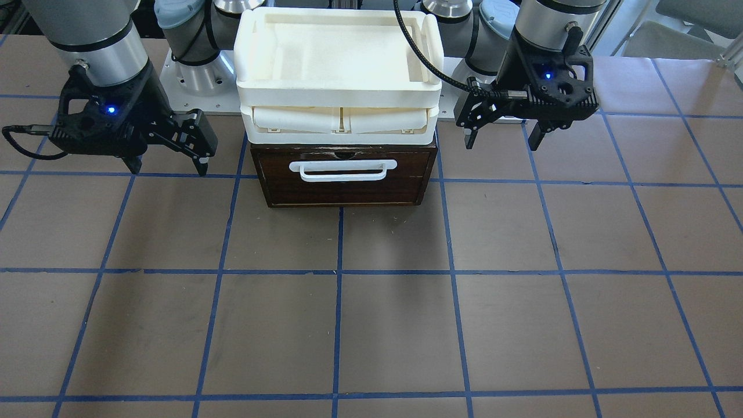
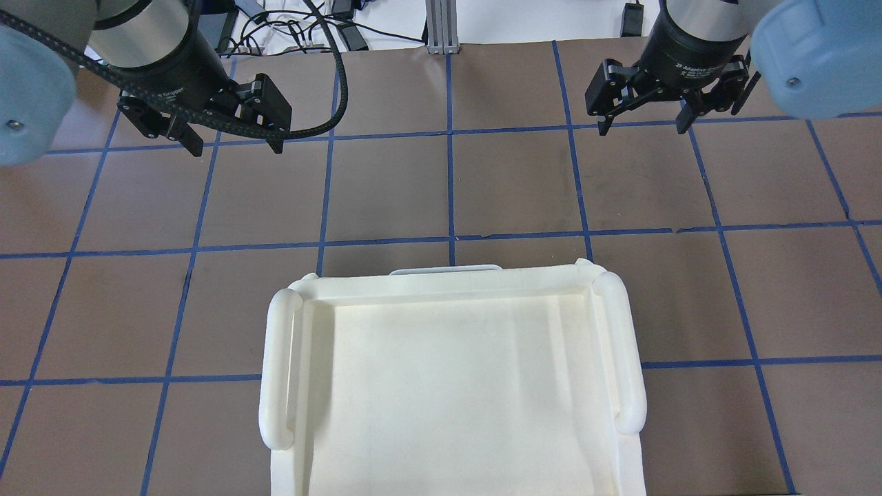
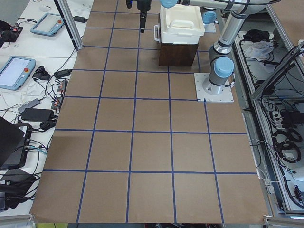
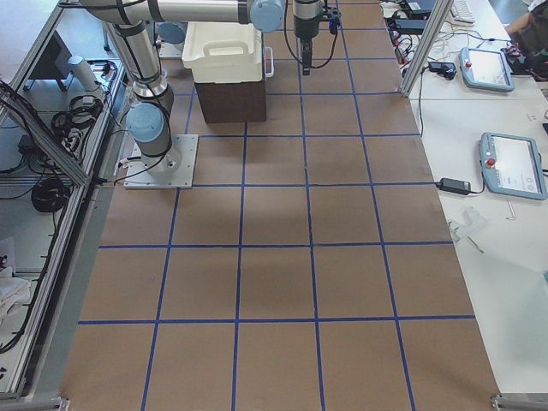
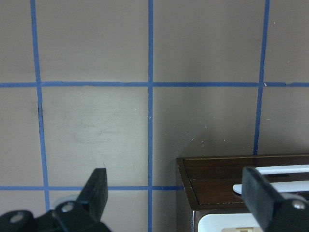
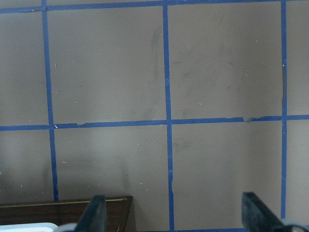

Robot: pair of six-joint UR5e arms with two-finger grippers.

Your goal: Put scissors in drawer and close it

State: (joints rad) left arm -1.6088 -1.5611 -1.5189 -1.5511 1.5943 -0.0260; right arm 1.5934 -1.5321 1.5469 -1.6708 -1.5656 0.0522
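The scissors are in none of the views. The dark-brown drawer [image 1: 342,194] stands at the robot's side of the table with its front pushed in, and its white bar handle [image 1: 342,170] faces the table's middle. My left gripper [image 1: 502,136] [image 2: 234,146] hangs open and empty above the table beside the drawer; its wrist view catches the drawer's corner [image 5: 231,176]. My right gripper [image 1: 168,165] [image 2: 642,129] hangs open and empty on the drawer's other side, with a strip of the drawer [image 6: 67,207] at the bottom edge of its wrist view.
A white plastic tray unit [image 1: 339,69] [image 2: 448,386] sits on top of the drawer's case. The brown table [image 1: 371,325] carries a blue tape grid. Both arm bases [image 1: 197,75] stand behind the drawer. Cables and tablets [image 4: 512,164] lie on side tables.
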